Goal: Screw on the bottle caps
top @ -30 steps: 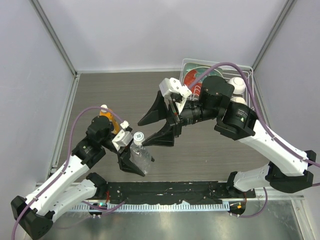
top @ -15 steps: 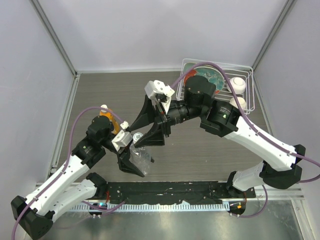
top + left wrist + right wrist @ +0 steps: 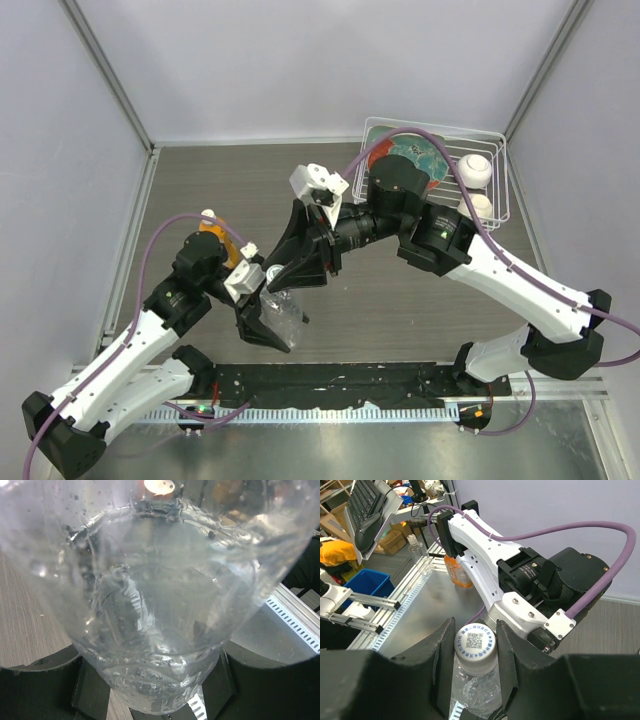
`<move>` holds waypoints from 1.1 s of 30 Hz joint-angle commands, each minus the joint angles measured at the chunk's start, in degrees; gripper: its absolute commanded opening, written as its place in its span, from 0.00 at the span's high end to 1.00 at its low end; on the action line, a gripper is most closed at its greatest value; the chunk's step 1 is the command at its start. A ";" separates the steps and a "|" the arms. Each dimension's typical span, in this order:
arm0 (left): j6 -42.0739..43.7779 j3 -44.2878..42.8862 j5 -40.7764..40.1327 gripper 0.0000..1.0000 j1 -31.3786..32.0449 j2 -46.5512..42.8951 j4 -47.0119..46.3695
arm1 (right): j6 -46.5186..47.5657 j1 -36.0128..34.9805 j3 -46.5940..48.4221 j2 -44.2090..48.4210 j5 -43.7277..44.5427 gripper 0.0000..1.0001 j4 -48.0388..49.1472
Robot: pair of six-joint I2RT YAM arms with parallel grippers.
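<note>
Swung in from the rack side since the earlier frame: my right tool (image 3: 475, 647), jaws now pinched on the white cap (image 3: 476, 640). Nearest me, my left tool (image 3: 268, 328) stands part open, gripping the clear bottle (image 3: 285, 312) under that cap. Twisting looks next. Farther back on the counter stands the orange bottle (image 3: 212, 232).
</note>
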State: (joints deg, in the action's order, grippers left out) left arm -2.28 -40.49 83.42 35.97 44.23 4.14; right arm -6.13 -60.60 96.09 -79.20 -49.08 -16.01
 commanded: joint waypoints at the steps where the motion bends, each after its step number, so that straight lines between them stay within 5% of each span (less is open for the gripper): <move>1: 1.75 -3.10 -3.68 1.00 -0.19 -0.81 -0.71 | -1.86 1.36 -1.78 1.94 0.47 0.82 1.95; 8: 4.83 -4.07 -17.88 1.00 -0.54 -1.25 -0.89 | -2.57 5.31 -4.51 2.73 10.29 0.99 -1.37; 16: 3.34 -5.74 -44.28 1.00 -0.55 -0.99 -1.85 | -3.80 5.49 0.49 -3.23 43.85 0.99 -11.93; 19: 2.90 -5.39 -53.25 1.00 -0.55 -1.34 -3.87 | -5.46 4.62 2.16 -5.17 49.07 0.99 -12.29; 26: 1.07 -4.42 -72.50 1.00 -0.55 -1.86 -8.18 | -4.59 -4.33 10.15 -12.28 84.78 0.99 -16.77; 33: 0.18 -3.54 -89.11 1.00 -0.63 -1.95 -10.29 | -6.52 -9.53 16.93 -18.53 102.14 0.99 -19.76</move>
State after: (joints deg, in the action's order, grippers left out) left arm -2.09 -41.95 9.34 35.73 44.38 7.90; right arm -10.96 -68.55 111.20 -94.28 34.17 -25.65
